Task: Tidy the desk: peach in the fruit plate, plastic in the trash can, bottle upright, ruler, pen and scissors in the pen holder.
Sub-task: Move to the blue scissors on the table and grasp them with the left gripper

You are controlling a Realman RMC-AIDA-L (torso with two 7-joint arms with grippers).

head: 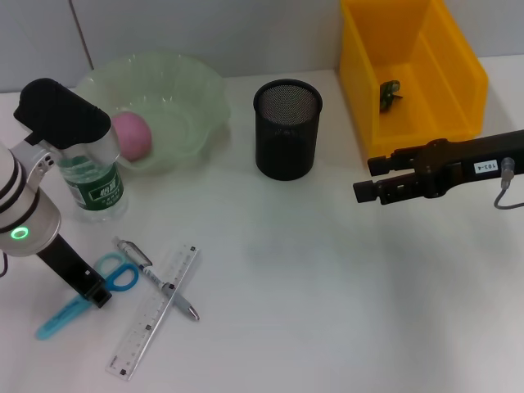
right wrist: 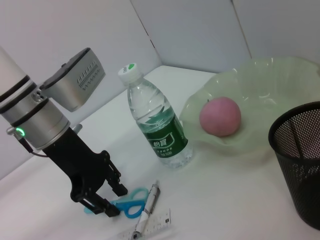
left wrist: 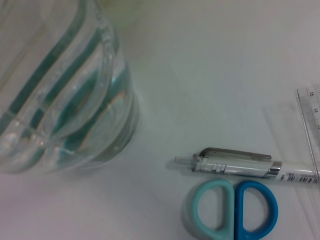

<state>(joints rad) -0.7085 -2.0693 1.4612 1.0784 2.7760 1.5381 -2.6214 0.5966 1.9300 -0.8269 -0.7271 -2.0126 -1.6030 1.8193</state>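
a white desk meets a pale wall.

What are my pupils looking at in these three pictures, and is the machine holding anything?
A two-armed robot is tidying a desk. One picture looks down from its head; the other two come from cameras on its wrists. The left end effector is closing on blue scissors, beside a pen and ruler. The right end effector holds nothing. A water bottle stands upright; a peach lies in the green plate. A mesh pen holder and yellow bin stand behind.
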